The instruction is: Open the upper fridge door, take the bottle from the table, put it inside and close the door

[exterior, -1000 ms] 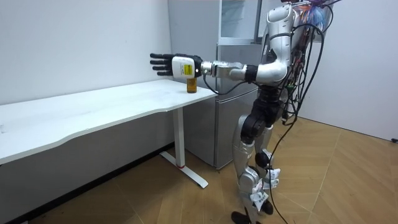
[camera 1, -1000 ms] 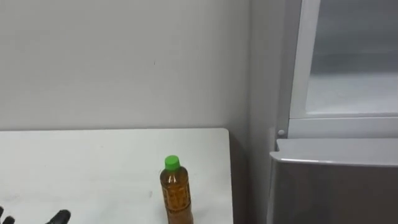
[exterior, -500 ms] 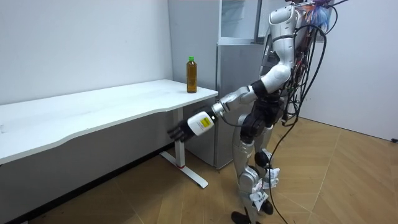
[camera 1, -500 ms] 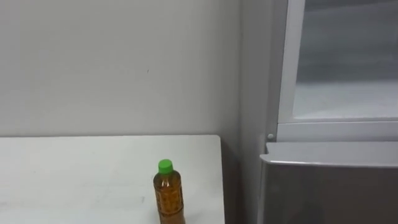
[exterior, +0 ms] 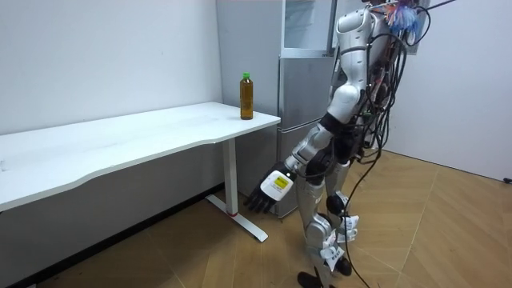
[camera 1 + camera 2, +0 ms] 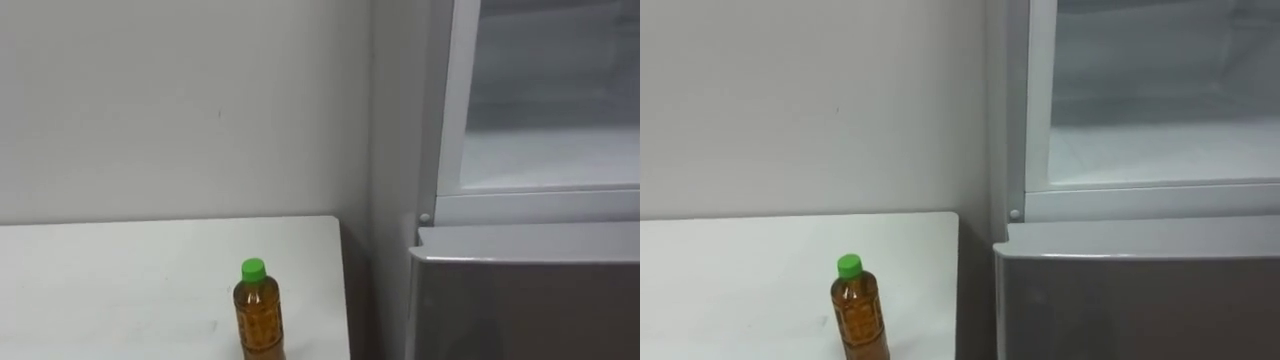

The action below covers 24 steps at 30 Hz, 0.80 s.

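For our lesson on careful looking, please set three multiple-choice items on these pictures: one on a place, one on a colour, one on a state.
1. Where does the bottle stand?
A. On a chair
B. On the table, near its end beside the fridge
C. Inside the fridge

2. What colour is the bottle's cap?
A. Red
B. Green
C. Blue

3. How is the robot's left hand?
A. Curled round the bottle
B. Pressed on the fridge
C. Hanging low, fingers straight, empty

Answers: 1 B, the bottle stands upright on the white top. 2 B, the cap is bright green. 3 C, the room view shows the hand down below the tabletop, holding nothing.
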### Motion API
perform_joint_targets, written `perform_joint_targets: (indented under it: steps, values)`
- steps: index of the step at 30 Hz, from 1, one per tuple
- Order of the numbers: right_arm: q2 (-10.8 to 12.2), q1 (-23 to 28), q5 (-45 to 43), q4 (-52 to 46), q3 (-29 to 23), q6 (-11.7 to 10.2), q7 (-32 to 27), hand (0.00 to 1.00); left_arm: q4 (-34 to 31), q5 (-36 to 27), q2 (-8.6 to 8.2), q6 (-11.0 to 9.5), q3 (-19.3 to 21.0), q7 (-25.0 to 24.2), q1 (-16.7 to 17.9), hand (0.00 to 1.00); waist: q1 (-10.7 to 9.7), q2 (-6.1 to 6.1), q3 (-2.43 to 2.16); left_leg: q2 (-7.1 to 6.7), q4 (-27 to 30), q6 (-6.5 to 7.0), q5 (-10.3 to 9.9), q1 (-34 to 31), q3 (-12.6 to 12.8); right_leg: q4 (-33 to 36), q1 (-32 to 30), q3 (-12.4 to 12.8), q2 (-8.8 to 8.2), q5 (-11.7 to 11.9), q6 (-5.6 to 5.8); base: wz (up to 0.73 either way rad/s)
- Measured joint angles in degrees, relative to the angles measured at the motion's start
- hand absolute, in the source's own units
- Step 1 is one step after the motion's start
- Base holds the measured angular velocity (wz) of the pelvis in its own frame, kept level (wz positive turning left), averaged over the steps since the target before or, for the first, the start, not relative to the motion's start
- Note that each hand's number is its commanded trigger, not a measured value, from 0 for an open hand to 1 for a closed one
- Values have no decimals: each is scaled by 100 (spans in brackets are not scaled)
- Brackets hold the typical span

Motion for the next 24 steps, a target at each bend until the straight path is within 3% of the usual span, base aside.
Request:
perform_joint_targets:
  steps: [4,11,17,24]
  values:
    - [104,-23,-126,14,26,-5,112,0,589,714,-20,17,-57,-23,0,0,-47,-46,4,-4,-76,0,1,11,40,-43,-22,8,4,-2,6,-2]
    - [115,-51,-152,44,217,-4,96,0,927,1819,-11,88,-122,-15,14,0,-55,-162,16,-6,-106,0,1,-2,107,-122,-24,42,13,9,21,-1]
    - [117,-105,-147,36,339,-3,61,0,1091,2343,-9,287,-282,-29,-131,0,-82,-163,10,-4,-95,0,1,-63,137,-181,-60,125,39,34,35,-5]
    - [115,-181,-166,65,387,-3,55,0,1100,2885,-15,341,-341,3,-255,0,-94,-164,11,-5,-96,0,1,-97,139,-193,-67,128,49,64,28,0]
